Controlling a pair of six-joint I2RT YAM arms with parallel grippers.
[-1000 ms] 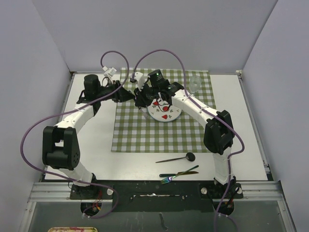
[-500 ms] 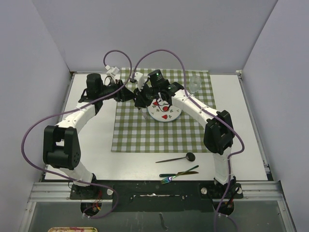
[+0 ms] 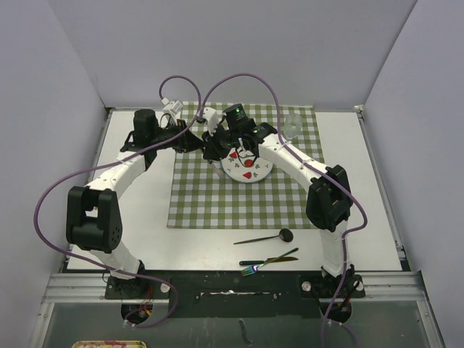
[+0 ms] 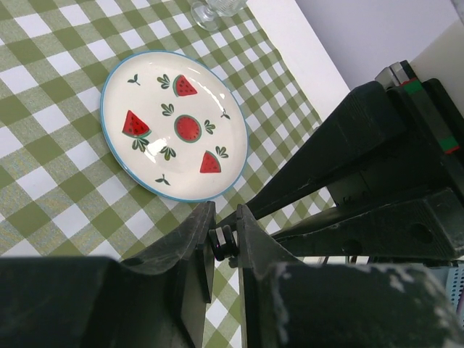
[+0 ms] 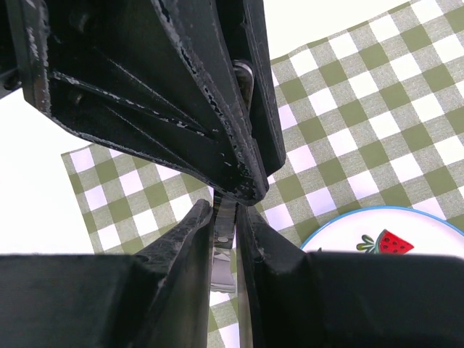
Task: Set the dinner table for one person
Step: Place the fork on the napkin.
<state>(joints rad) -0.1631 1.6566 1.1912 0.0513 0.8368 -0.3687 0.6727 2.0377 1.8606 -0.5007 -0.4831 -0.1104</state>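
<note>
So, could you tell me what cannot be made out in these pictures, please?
Metal piece: kind unclear; the left claw and right claw cover most of it in every view.
Glass: cut off by the left wrist view's top edge.
Cutlery at the near edge: too small in the top view.

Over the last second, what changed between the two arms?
The left gripper slid a little rightward toward the right gripper and closed on the thin metal utensil that the right gripper holds above the checked cloth. The right gripper kept its grip; the plate, glass, spoon and fork stayed put.
</note>
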